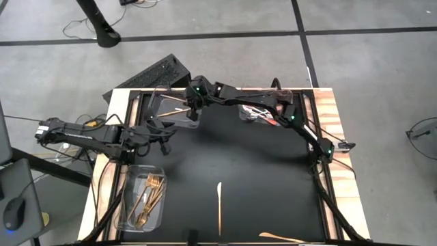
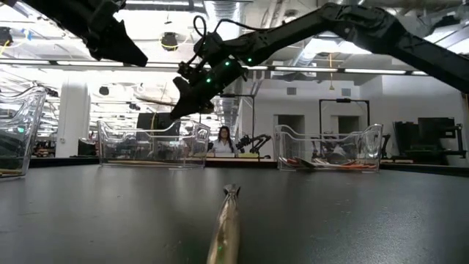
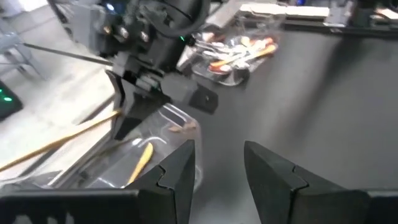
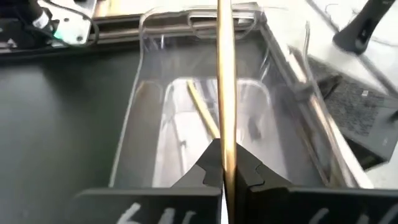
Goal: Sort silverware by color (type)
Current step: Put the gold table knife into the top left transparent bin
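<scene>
Black table [image 1: 225,157], gold knife [image 4: 202,112] in tray [image 4: 130,143], forks [image 1: 149,198] binned

clear glossy plastic tray [image 4: 155,118], matt table [image 1: 225,150]

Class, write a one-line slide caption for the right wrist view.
Right gripper holds a slim gold knife over a clear tray containing another.

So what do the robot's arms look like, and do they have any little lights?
Both arms are black and jointed, built from slim tube-like links with thin cables along them. The right arm shows small green lights, one near its wrist. The left arm is black too. Each end effector has two dark, flat, angular fingers; the right end effector looks like a pointed wedge.
</scene>
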`<state>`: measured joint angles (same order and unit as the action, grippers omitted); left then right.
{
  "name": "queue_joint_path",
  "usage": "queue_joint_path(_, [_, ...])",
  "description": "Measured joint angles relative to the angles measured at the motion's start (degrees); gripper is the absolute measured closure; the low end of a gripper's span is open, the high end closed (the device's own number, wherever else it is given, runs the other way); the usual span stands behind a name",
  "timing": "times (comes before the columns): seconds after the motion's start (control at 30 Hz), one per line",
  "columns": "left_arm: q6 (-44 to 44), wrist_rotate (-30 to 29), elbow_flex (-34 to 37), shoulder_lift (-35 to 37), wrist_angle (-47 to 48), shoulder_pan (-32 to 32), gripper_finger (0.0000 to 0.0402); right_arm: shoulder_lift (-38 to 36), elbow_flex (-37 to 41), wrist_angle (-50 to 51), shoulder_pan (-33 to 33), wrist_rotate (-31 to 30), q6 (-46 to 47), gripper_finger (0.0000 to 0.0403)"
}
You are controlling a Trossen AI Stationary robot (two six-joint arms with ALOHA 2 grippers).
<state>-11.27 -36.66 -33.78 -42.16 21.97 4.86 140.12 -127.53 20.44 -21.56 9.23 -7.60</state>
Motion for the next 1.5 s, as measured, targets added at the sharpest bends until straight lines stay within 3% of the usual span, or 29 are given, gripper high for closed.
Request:
queue_joint_path(0.17, [0.5, -3.0, 0.0, -1.1, -1.2, 0.0, 0.0278, 3.0, -5.1, -0.1, -0.3, 0.0, -1.0, 0.0391])
queue_joint_path(0.3, [0.9, -3.3, 0.0, -1.9, -1.8, -0.2, 0.0278, 3.8, -6.4, 0.4, -0.3, 0.0, -1.4, 0.0366])
queue_joint_path(0.47, [0.9, -3.3, 0.0, -2.1, -2.4, -0.2, 0.0278, 3.8, -6.5, 1.8, -0.3, 0.0, -1.5, 0.0308])
queue_joint_path(0.63, [-0.1, -3.7, 0.0, -2.1, -2.6, -0.2, 0.0278, 3.7, -6.5, 2.8, -0.3, -0.1, -1.4, 0.0221])
queue_joint_path(0.77, [-2.5, -3.7, 0.0, -2.1, -1.9, -0.1, 0.0278, 2.3, -6.5, 8.8, -0.2, -1.8, 0.3, 0.0168])
queue_joint_path(0.9, [-6.0, -5.6, 0.0, -2.1, 0.4, 2.1, 0.0278, -0.6, -6.5, 17.7, 0.2, 1.1, -1.8, 0.0163])
queue_joint_path(1.1, [-10.8, -10.4, 0.0, -3.1, 3.6, 6.8, 0.0278, -5.7, -4.9, 28.7, 2.1, 4.6, -5.2, 0.0187])
queue_joint_path(1.27, [-12.9, -11.1, 0.0, -7.2, 3.5, 9.3, 0.0278, -14.0, 4.6, 31.3, 3.3, 7.5, -6.8, 0.0207])
queue_joint_path(1.5, [-15.3, -10.4, 0.0, -15.8, -0.1, 10.1, 0.0278, -30.5, 29.5, 23.3, 5.6, 7.5, -5.3, 0.0218])
